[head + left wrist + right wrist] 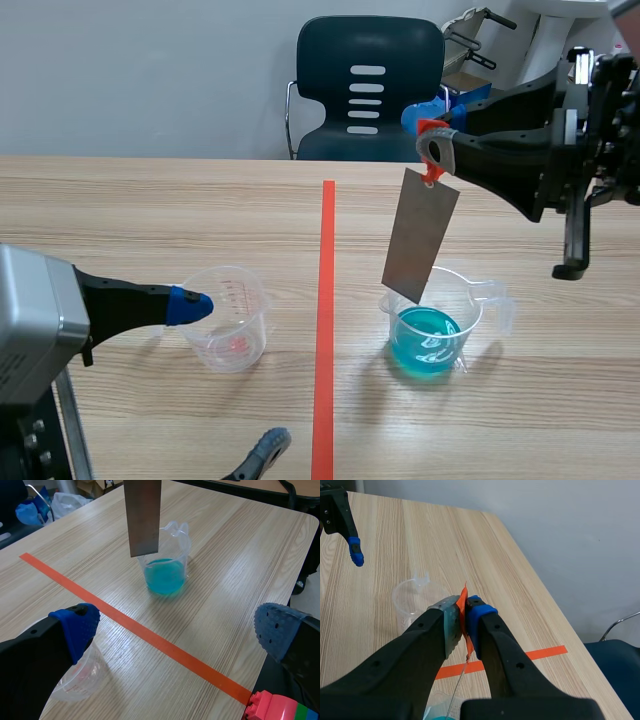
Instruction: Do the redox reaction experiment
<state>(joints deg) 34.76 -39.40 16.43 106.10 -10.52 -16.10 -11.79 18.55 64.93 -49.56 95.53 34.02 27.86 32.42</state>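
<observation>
A grey metal strip (420,240) with an orange tab on top hangs tilted from my right gripper (432,140), which is shut on the tab. Its lower edge is at about rim height of a clear beaker of blue liquid (435,325), above the liquid (162,575). In the right wrist view the gripper (465,611) pinches the orange tab (464,600). An empty clear beaker (232,318) stands left of the tape line. My left gripper (236,372) is open low over the table beside it; in its own view the gripper (177,630) faces the strip (143,515), with the empty beaker (80,675) under one finger.
An orange-red tape line (326,320) runs down the table's middle. A dark chair (368,90) stands behind the far edge. Coloured toy blocks (275,707) lie by my left gripper's outer finger. The table's right edge (300,545) is well away from the blue beaker.
</observation>
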